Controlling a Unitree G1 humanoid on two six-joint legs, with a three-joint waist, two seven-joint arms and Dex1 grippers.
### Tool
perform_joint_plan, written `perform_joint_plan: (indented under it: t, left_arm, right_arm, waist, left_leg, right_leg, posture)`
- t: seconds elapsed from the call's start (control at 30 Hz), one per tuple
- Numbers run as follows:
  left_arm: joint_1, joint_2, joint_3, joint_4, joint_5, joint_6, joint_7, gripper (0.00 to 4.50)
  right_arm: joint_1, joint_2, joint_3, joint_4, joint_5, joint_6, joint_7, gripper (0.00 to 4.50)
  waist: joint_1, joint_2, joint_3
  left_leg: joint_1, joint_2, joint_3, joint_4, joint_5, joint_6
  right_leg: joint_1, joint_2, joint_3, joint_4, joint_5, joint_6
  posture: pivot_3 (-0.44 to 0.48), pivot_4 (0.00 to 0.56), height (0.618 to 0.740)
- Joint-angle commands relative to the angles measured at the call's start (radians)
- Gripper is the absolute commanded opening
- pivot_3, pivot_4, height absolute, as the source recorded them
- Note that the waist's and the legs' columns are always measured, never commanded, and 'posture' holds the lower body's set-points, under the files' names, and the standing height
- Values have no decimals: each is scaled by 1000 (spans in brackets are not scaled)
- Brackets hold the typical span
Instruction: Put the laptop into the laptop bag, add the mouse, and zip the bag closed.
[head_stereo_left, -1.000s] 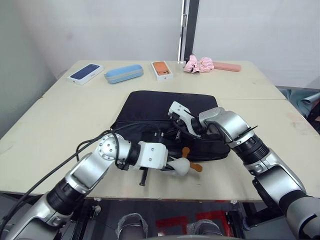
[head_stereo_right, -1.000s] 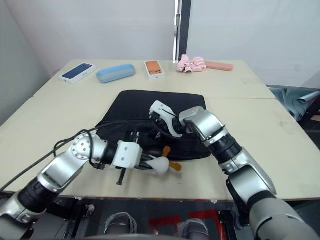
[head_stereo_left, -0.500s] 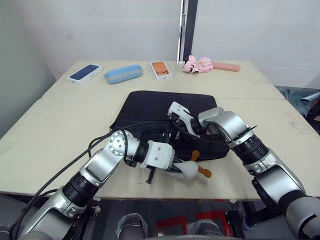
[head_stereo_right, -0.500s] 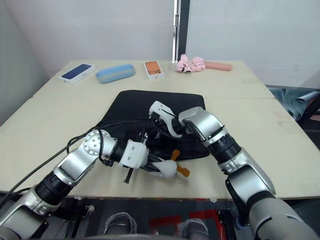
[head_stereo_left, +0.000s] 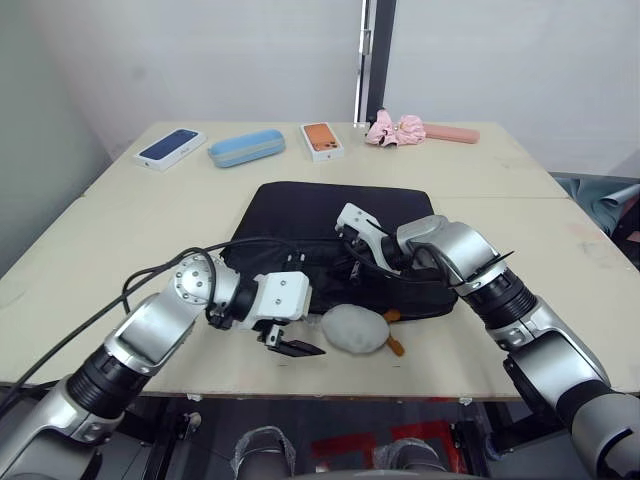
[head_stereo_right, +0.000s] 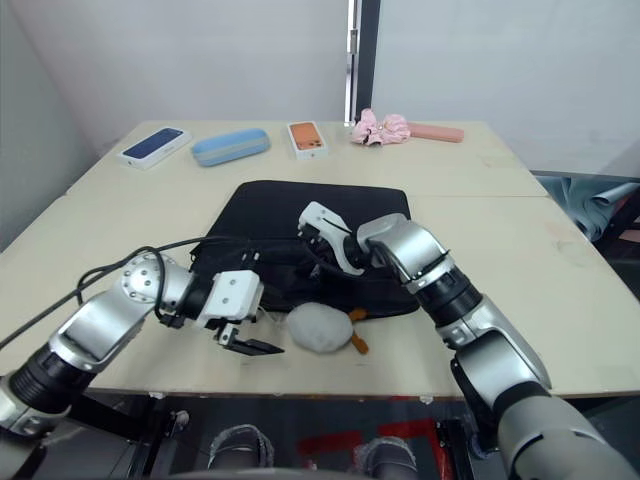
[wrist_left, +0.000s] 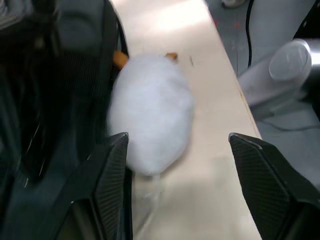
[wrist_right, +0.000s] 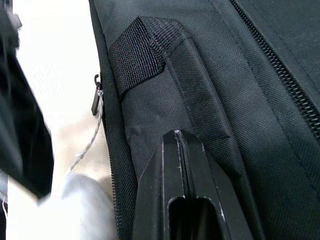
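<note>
The black laptop bag lies flat in the middle of the table, its front edge towards me. A fluffy white oval thing with an orange tag rests on the table against that edge, and it also appears in the left wrist view. My left gripper is open just left of it, with nothing between its fingers. My right gripper is shut, its tips lying on the bag's fabric beside a handle strap and the zipper. The laptop and the mouse are out of view.
Along the table's far side lie a dark blue phone box, a light blue case, an orange phone box, a pink scrunchie and a pink bar-shaped case. The table's front edge runs just below the fluffy thing.
My left gripper has opened and let go of the fluffy white thing, which now lies on the table by the bag. The gripper drew back to the left. The right arm stayed still.
</note>
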Motion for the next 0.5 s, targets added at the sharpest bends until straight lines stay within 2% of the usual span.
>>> perform_joint_plan:
  t: [0.03,0.17,0.27,0.43,0.5]
  left_arm:
    - [8,100,78,-9,-3,33,-28,3350]
    - [65,190,208,-46,-125,84,-79,3350]
    - [70,212,309,-51,-237,177,-80,3350]
    - [10,199,388,-41,-358,289,-50,3350]
    - [-57,161,389,-9,-390,303,-29,3350]
  right_arm:
    - [-14,-6,-25,1,-7,-12,-5,0]
    - [-15,-19,-68,-34,25,8,3,0]
    - [2,-37,-160,-104,110,52,25,0]
    - [55,-79,-313,-259,274,169,43,0]
    - [96,-127,-395,-346,355,231,51,0]
  waist:
    - [-1,0,0]
    - [-1,0,0]
    - [8,1,1]
    - [9,1,1]
    - [15,1,1]
  left_leg:
    - [0,0,0,0,0,0]
    - [-1,0,1,0,0,0]
    - [-2,0,1,0,0,0]
    - [-2,0,1,0,0,0]
    - [-2,0,1,0,0,0]
  right_leg:
    - [-1,0,0,0,0,0]
    - [-2,0,1,1,0,0]
    - [-3,0,1,1,0,0]
    - [-3,0,1,1,0,0]
    - [-3,0,1,1,-1,-1]
  posture:
    - [0,150,740]
    - [0,150,740]
    - [0,150,740]
    - [0,150,740]
    - [0,150,740]
